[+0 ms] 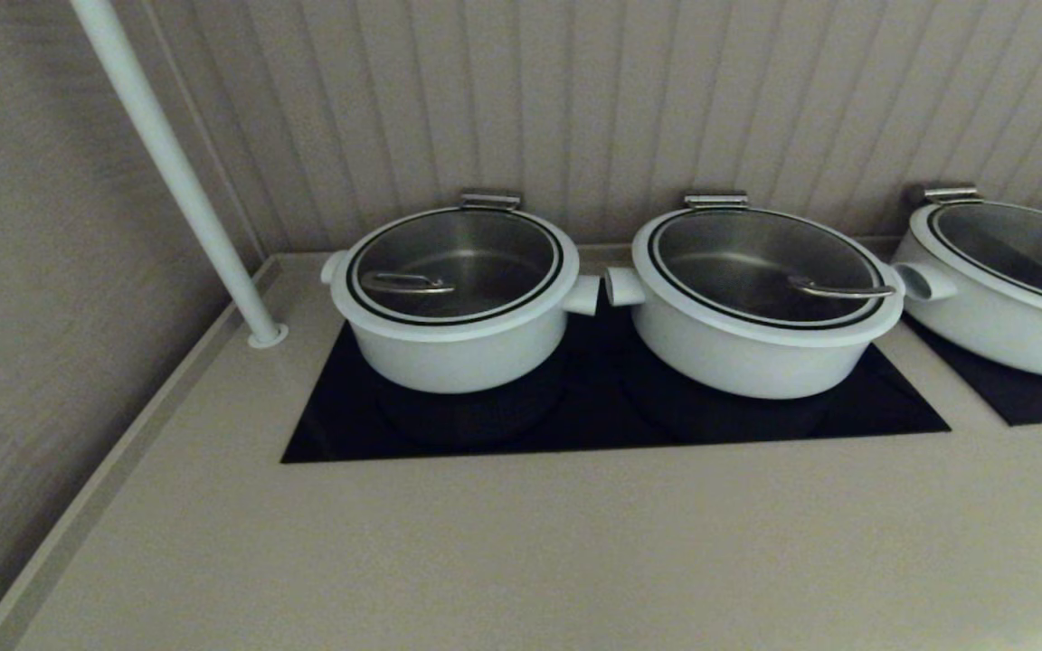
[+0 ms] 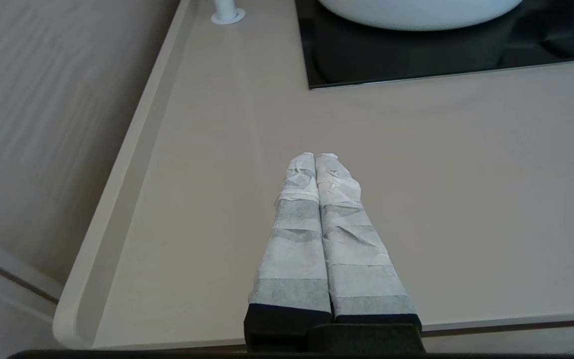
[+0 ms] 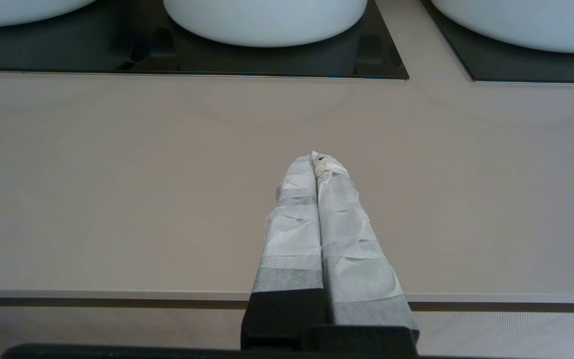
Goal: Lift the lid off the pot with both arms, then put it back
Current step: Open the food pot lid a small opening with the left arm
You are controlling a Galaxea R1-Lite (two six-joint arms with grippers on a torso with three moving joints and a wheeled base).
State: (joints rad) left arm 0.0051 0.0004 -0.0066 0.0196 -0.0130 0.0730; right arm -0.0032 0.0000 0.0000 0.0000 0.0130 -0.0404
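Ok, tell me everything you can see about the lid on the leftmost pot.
The lid is round clear glass with a white rim and a thin black ring inside it. A curved steel loop handle sits off-centre toward its left front, and a steel tab shows at the back edge. It lies flat and closed on the pot, whose steel inside shows through. Neither gripper touches it.

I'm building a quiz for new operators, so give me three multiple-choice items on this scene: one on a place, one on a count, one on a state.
1. Where does the smallest pot stand?
A. leftmost
B. middle
C. rightmost

2. How many white pots show in the head view?
A. two
B. three
C. four

3. How is its lid?
A. lifted
B. seated on the pot
C. on the counter

Answers:
1 A, nearest the white pole.
2 B, the third cut off at the frame edge.
3 B, and both the left end effector and right end effector are shut over the counter.
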